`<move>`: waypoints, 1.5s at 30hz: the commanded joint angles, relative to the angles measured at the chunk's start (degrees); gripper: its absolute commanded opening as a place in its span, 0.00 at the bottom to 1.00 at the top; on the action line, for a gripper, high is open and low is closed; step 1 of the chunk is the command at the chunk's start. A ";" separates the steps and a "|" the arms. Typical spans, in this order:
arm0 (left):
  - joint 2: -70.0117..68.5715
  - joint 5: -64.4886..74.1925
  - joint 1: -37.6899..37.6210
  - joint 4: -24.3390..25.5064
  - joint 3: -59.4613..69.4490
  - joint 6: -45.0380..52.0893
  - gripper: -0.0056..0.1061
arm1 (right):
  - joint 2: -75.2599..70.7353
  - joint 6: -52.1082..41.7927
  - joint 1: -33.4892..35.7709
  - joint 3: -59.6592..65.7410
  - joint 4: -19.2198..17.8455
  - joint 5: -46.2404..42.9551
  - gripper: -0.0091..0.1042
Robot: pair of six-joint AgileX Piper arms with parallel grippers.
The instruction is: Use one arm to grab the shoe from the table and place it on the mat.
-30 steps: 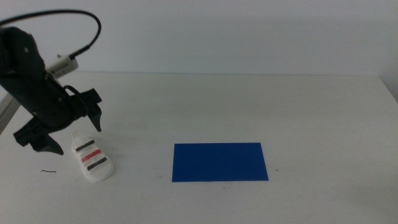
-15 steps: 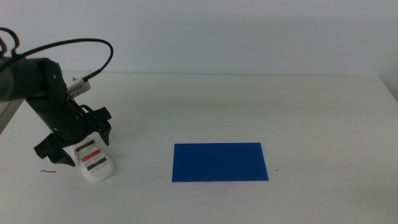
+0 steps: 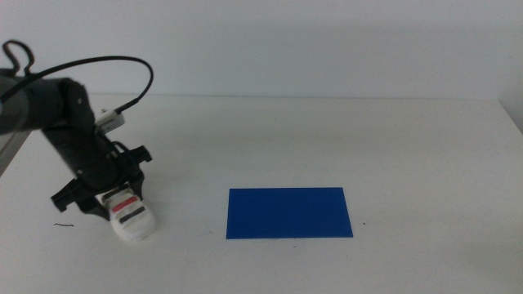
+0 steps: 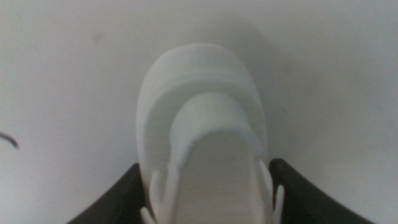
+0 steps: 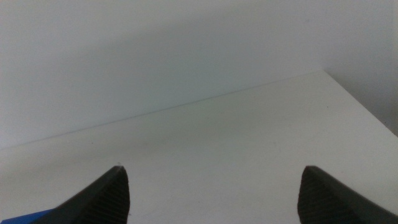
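Near the table's left edge, the left pincer straddles the shoe, jaws partly closed, gripping it.

No text, label, brand, number or sign can be read in any of the views. The shoe shows only plain straps, two dark and one red, with no lettering that can be made out. The mat is plain dark blue, and the worktop is plain white. A small white tag-like piece on the arm is too small to tell whether it carries any print.
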 commanded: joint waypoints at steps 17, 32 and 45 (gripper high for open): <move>14.28 22.34 -29.93 3.58 -38.28 -9.24 0.08 | -0.27 -0.20 0.00 0.14 -0.30 -0.53 0.78; 21.39 22.44 -35.02 8.04 -49.50 40.93 0.10 | -0.27 -0.20 0.00 0.14 -0.30 -0.53 0.78; 21.39 22.44 -35.01 -0.86 -49.00 87.15 0.10 | -0.27 -0.20 0.00 0.14 -0.30 -0.53 0.78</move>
